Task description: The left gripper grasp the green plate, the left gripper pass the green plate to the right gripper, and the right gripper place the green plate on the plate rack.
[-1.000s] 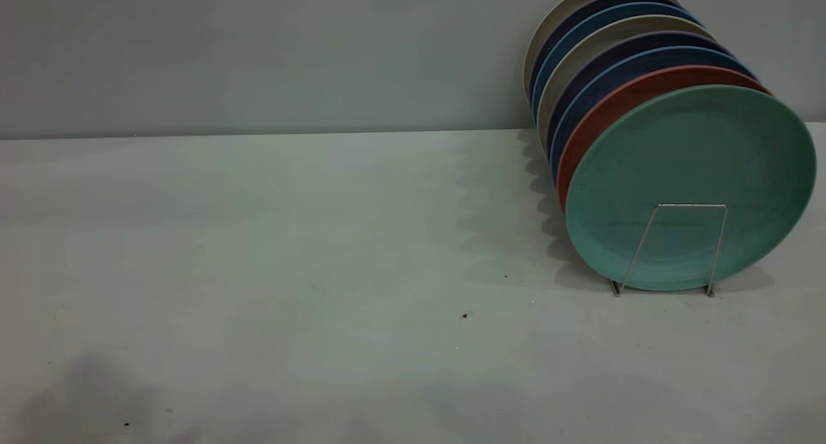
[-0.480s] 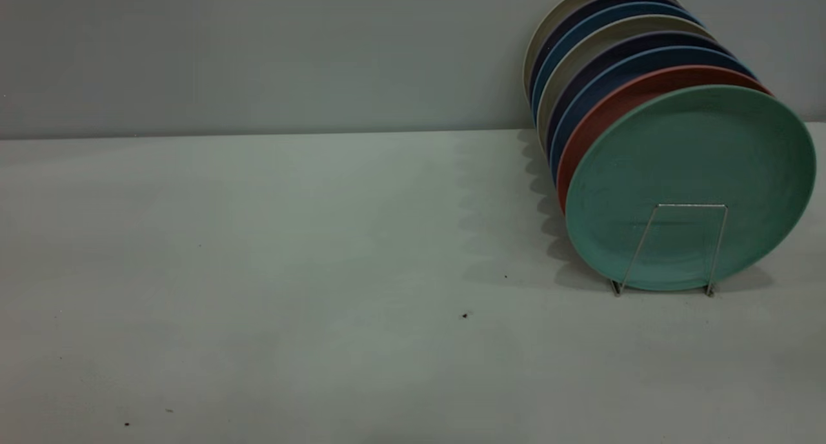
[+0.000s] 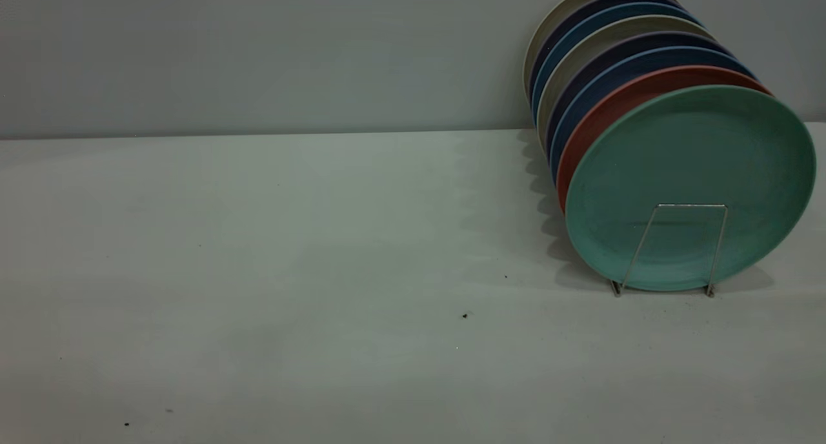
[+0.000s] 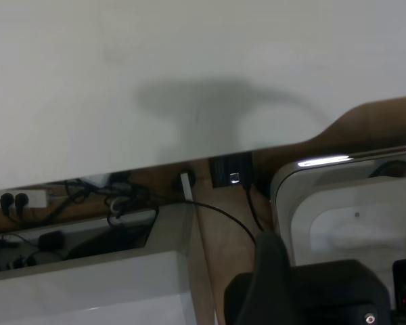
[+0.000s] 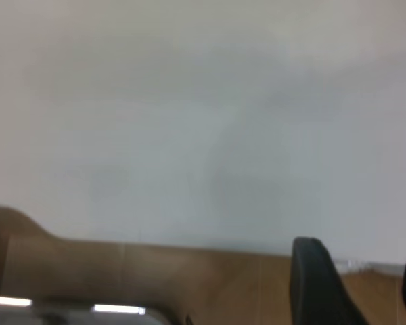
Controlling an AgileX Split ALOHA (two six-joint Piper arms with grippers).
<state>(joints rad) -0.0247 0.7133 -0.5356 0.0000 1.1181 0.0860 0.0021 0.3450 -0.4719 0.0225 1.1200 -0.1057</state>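
The green plate (image 3: 690, 186) stands upright at the front of the plate rack (image 3: 684, 247), leaning against a salmon-pink plate (image 3: 606, 108); a wire loop crosses its lower face. Neither gripper shows in the exterior view. In the left wrist view my left gripper (image 4: 304, 284) hangs past the white table's edge, over a wooden floor and cables. In the right wrist view my right gripper (image 5: 362, 254) is open and empty, its two dark fingers (image 5: 314, 281) apart, above the table's edge. Nothing touches the plate.
Several more plates, blue, dark and beige (image 3: 600, 37), fill the rack behind the pink one at the table's back right. A grey wall rises behind the white table (image 3: 290, 250). A white unit (image 4: 352, 217) and cables (image 4: 115, 210) lie below the table edge.
The dark shadow at the table's lower left has slid out of view. The plates and the rack have not moved.
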